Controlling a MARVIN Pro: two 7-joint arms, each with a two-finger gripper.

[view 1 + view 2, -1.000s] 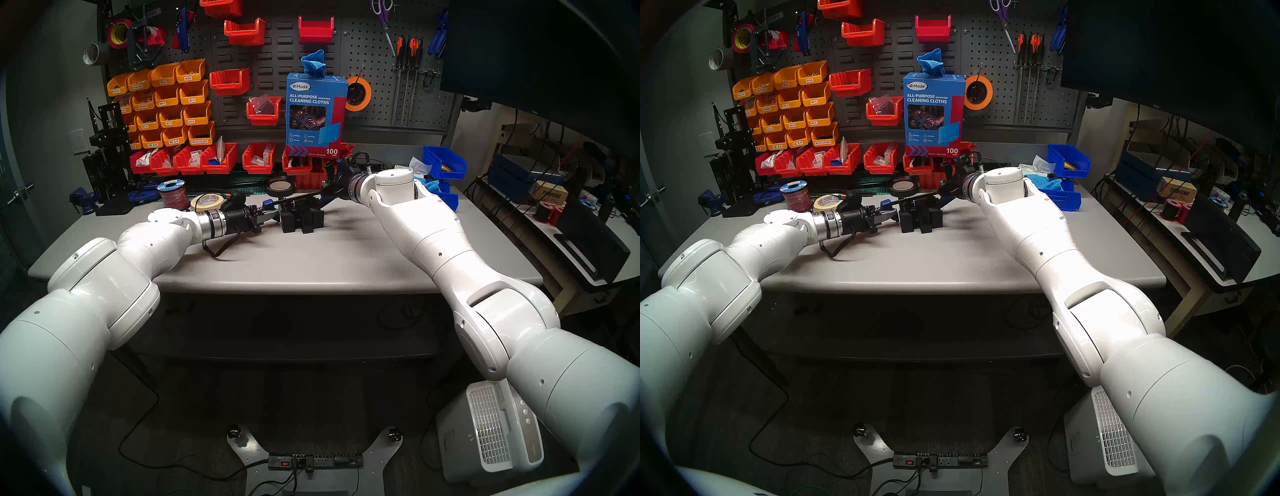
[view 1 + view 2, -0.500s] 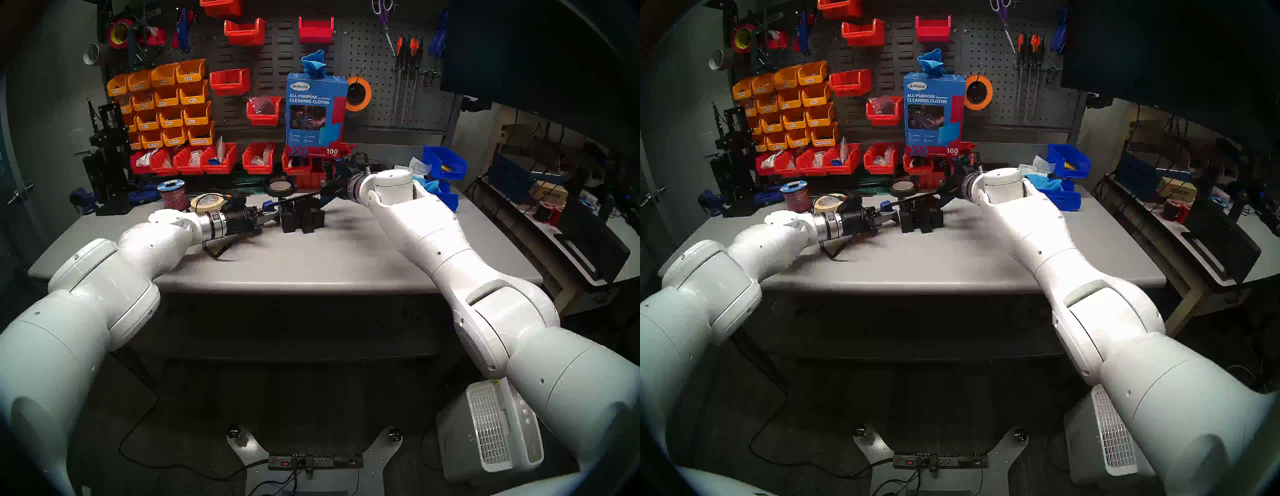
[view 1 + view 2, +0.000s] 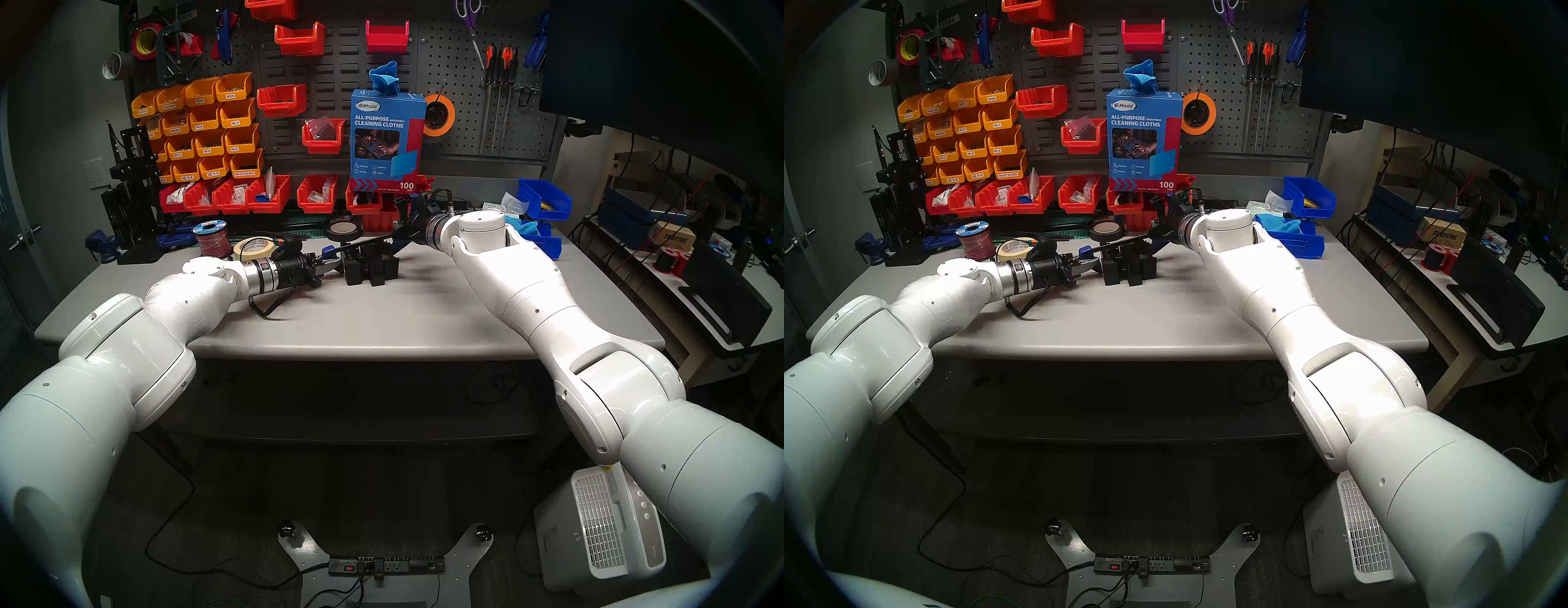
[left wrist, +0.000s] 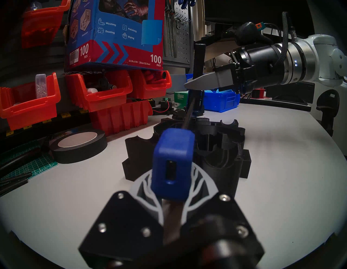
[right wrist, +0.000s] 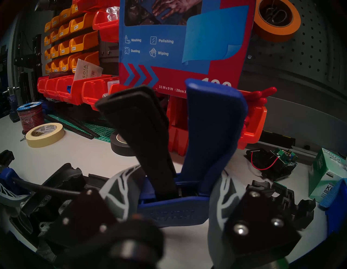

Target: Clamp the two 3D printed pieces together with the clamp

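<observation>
The clamp [image 3: 365,243] lies slanted over the two 3D printed pieces [image 3: 372,268], which stand side by side mid-table. Its thin black bar [image 4: 188,114] runs above them. My left gripper [image 3: 334,266] is shut on the clamp's blue end jaw [image 4: 172,163], just left of the pieces [image 4: 223,148]. At the bar's other end, my right gripper [image 3: 402,236] is shut around the blue trigger-handle body [image 5: 172,212]. The black trigger [image 5: 142,131] and blue handle [image 5: 212,131] stick up between its fingers [image 5: 225,187]. Whether the clamp's jaws touch the pieces is hidden.
A black tape roll [image 3: 344,229], a masking tape roll [image 3: 253,246] and a red wire spool [image 3: 212,237] lie behind my left arm. Red bins [image 3: 271,195] and a cleaning-cloth box [image 3: 388,136] line the back. Blue bins [image 3: 543,199] stand back right. A low notched black part [image 5: 281,197] lies beyond my right gripper.
Both grips on the clamp hold. The left gripper and the printed pieces have crept very slightly to the right.
</observation>
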